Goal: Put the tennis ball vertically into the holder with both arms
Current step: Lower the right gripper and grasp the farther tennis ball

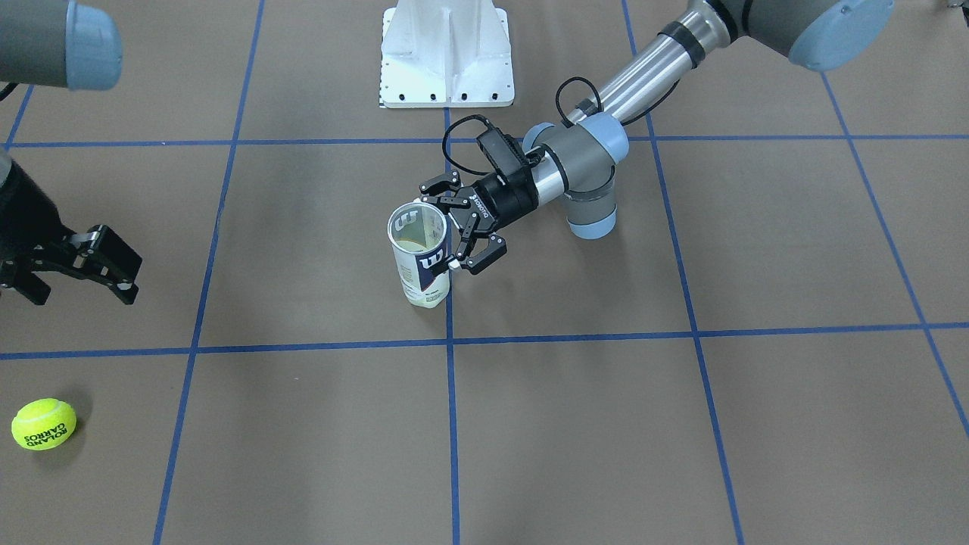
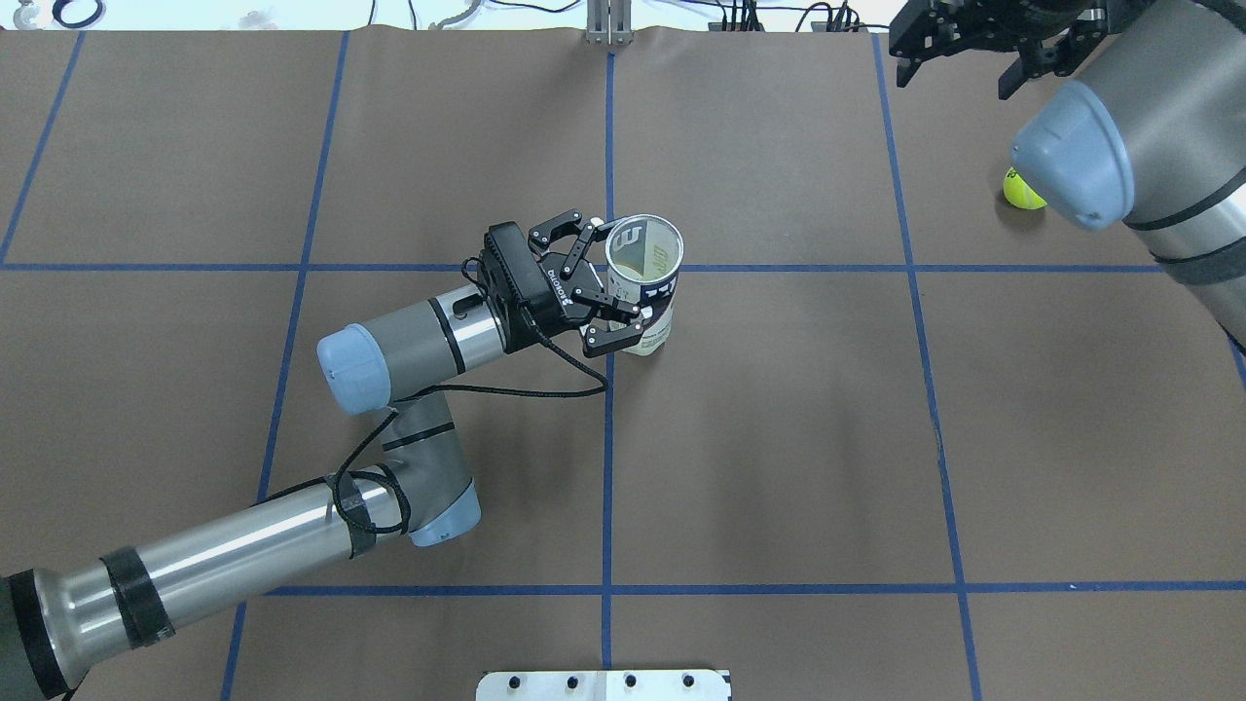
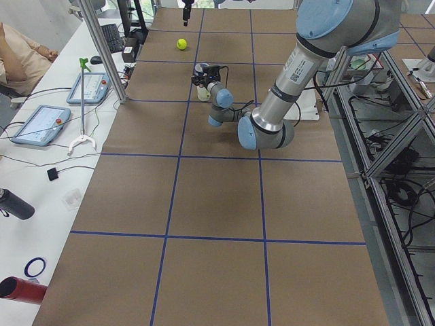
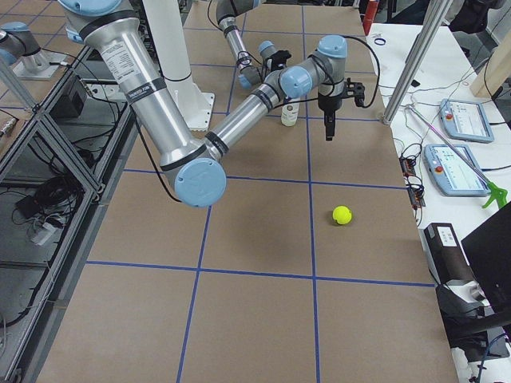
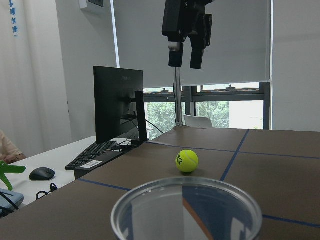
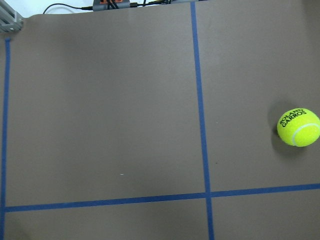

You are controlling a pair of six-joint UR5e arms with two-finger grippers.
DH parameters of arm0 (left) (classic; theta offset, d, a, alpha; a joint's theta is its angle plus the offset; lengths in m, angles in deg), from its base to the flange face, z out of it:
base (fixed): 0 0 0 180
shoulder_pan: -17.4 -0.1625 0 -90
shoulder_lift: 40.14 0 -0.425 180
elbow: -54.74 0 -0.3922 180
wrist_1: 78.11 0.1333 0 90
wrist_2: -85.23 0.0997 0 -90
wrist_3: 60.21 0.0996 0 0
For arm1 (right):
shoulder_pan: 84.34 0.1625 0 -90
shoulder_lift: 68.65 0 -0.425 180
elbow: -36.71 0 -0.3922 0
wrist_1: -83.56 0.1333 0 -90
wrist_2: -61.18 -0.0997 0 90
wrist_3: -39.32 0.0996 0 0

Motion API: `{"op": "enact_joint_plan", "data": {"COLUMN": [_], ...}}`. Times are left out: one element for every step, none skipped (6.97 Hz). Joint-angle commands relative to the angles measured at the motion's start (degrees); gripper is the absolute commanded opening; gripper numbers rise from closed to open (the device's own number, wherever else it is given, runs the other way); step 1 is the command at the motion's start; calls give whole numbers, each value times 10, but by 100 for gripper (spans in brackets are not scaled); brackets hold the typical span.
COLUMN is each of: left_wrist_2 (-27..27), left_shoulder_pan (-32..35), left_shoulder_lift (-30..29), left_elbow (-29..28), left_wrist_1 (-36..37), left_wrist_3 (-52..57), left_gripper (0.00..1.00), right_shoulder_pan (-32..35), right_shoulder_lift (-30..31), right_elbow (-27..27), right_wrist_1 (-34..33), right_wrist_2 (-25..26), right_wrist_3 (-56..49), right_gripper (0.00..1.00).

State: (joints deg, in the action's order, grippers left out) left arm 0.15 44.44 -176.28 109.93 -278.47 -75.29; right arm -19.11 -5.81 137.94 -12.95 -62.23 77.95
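Note:
The holder point(image 1: 421, 261), a clear can with a white and navy label, stands upright and open-topped at the table's middle. My left gripper point(image 1: 450, 227) lies level against its side, open, with one finger on each side of the can point(image 2: 650, 292). In the left wrist view only the can's rim point(image 5: 186, 200) shows at the bottom. The yellow tennis ball point(image 1: 44, 424) lies on the table far off on my right side point(image 2: 1020, 191), partly behind my right arm's elbow cap. My right gripper point(image 1: 79, 291) hangs open above the table, back from the ball point(image 6: 298, 127), with nothing in it.
The white metal pedestal base point(image 1: 447, 57) stands at the robot's edge of the table. Blue tape lines point(image 2: 608, 438) divide the brown surface into squares. A side desk with tablets point(image 3: 39, 122) and a monitor runs along the far edge.

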Motion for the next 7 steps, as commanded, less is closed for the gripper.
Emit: {"op": "enact_joint_plan", "data": {"left_wrist_2": [0, 0, 0, 0, 0, 0, 0], "left_shoulder_pan": [-1, -1, -2, -3, -3, -3, -3], "left_shoulder_lift": [0, 0, 0, 0, 0, -1, -1], "left_elbow": [0, 0, 0, 0, 0, 1, 1], "left_wrist_1": [1, 1, 1, 1, 1, 1, 1], "left_wrist_3": [1, 1, 1, 1, 1, 1, 1], "left_gripper": [100, 100, 100, 100, 100, 100, 100], "right_shoulder_pan": [23, 37, 39, 39, 39, 37, 35], "right_shoulder_lift": [26, 26, 25, 22, 21, 18, 18], "right_elbow": [-121, -212, -267, -301, -352, -392, -397], "right_wrist_1": [114, 230, 295, 334, 394, 440, 443], "right_wrist_2": [-7, -29, -29, -25, -21, -9, -5], "right_wrist_3": [-89, -103, -106, -108, -110, -109, -106], "right_gripper": [99, 99, 99, 99, 99, 99, 99]}}
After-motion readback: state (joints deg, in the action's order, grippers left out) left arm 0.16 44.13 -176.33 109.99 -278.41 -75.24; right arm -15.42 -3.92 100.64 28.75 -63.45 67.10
